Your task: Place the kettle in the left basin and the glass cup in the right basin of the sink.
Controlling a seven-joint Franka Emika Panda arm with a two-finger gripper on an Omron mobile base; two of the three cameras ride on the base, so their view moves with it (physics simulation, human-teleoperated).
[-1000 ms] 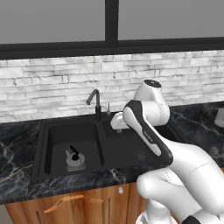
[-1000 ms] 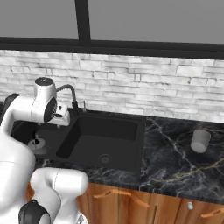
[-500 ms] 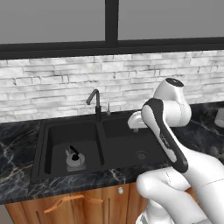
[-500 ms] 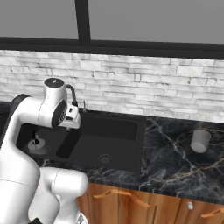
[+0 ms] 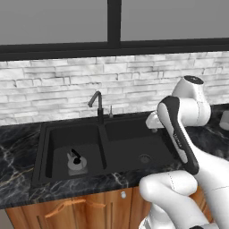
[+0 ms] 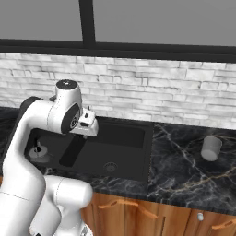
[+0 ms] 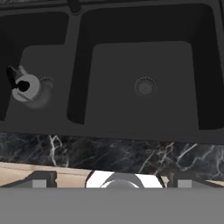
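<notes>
The kettle (image 5: 76, 162) sits upright on the left basin (image 5: 58, 142) floor beside its drain; the glass cup (image 6: 211, 148) stands on the black marble counter (image 6: 184, 170), well right of the sink (image 6: 143, 152). The gripper (image 6: 90, 126) hovers over the right basin (image 7: 144, 70), jaws spread wide, empty.

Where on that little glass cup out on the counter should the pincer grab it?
Probably around its mid-wall, coming in from the side or above: the glass cup stands upright on the marble counter, a plain handleless cylinder, apart from the sink.
</notes>
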